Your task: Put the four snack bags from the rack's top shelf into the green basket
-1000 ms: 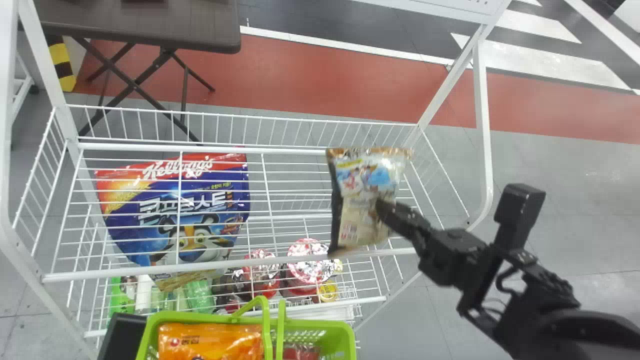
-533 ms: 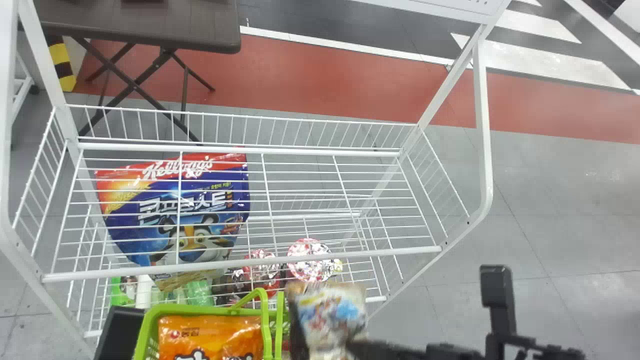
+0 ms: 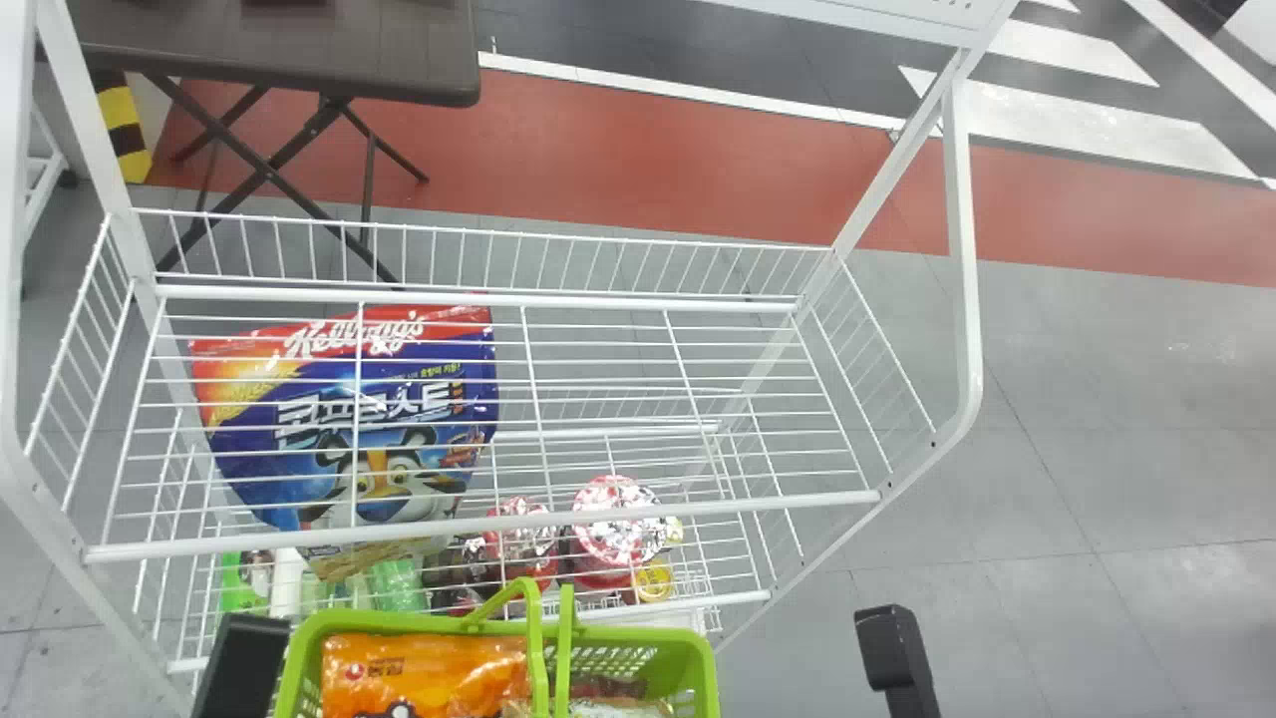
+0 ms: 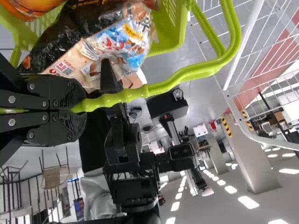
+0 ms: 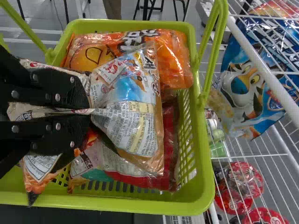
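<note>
In the head view, my left gripper's arm (image 3: pixel 239 663) is beside the green basket (image 3: pixel 706 668) at the bottom edge. The black part of my right gripper's arm (image 3: pixel 892 648) stands right of it. My left gripper (image 4: pixel 78 111) is shut on the basket handle (image 4: pixel 180 77). In the right wrist view, my right gripper (image 5: pixel 88 112) is starting to let go of a pale snack bag (image 5: pixel 135 123) over the basket (image 5: pixel 198 196). An orange bag (image 5: pixel 175 58) and a red bag (image 5: pixel 170 140) lie in the basket, partly covered by the pale bag.
The white wire rack (image 3: pixel 598 514) stands just beyond the basket. A blue cereal bag (image 3: pixel 349 429) shows behind the top shelf's wires, at the left. Red-lidded cups (image 3: pixel 613 529) sit lower down. A dark folding table (image 3: pixel 269 50) is farther back.
My right gripper has carried the pale bag from above the rack's right part toward the robot, down to the basket. The basket has barely shifted; the left arm has kept nearly the same place.
</note>
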Robot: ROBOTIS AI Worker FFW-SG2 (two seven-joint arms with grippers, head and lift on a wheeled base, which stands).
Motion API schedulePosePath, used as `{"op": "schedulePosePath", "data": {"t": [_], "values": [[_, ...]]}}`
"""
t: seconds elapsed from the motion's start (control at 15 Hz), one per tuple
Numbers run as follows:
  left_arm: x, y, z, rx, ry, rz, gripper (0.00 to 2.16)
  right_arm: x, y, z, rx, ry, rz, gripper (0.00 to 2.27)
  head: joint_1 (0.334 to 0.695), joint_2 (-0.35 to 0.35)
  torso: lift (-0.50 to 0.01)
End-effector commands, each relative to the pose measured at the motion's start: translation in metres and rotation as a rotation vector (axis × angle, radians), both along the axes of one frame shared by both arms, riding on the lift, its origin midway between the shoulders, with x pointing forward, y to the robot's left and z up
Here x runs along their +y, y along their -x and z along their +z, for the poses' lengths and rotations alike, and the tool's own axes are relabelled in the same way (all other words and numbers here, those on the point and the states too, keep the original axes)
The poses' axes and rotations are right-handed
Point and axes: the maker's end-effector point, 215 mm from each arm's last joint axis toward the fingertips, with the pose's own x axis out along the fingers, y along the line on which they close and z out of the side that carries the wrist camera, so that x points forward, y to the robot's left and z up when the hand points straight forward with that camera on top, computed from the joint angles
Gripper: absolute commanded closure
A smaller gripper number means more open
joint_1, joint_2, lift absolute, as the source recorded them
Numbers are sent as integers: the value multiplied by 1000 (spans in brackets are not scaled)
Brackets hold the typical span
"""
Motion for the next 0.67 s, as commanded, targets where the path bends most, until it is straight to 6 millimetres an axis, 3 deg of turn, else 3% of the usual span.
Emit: {"op": "schedulePosePath", "data": {"t": [0.0,0.13,0.2,0.27,0.4,0.53,0.6], "values": [[-1,3,0,3,3,-1,2145,-4,-6,11,-35,22,-4,-1,695,-350,0],[-1,5,0,3,3,2,2145,-12,-18,12,-97,91,-2,49,695,-350,0],[-1,6,0,5,6,2,2145,-16,-53,21,-267,132,-16,53,695,-350,0],[-1,6,0,0,5,4,2145,-19,-94,41,-481,171,-28,63,695,-350,0],[-3,7,0,2,8,0,2145,-19,-151,99,-852,230,-74,63,695,-350,0],[-5,10,0,5,11,-3,2145,-13,-174,161,-1153,268,-129,63,695,-350,0],[-5,11,0,6,13,-3,2145,-11,-176,178,-1229,286,-156,60,695,-350,0]]}}
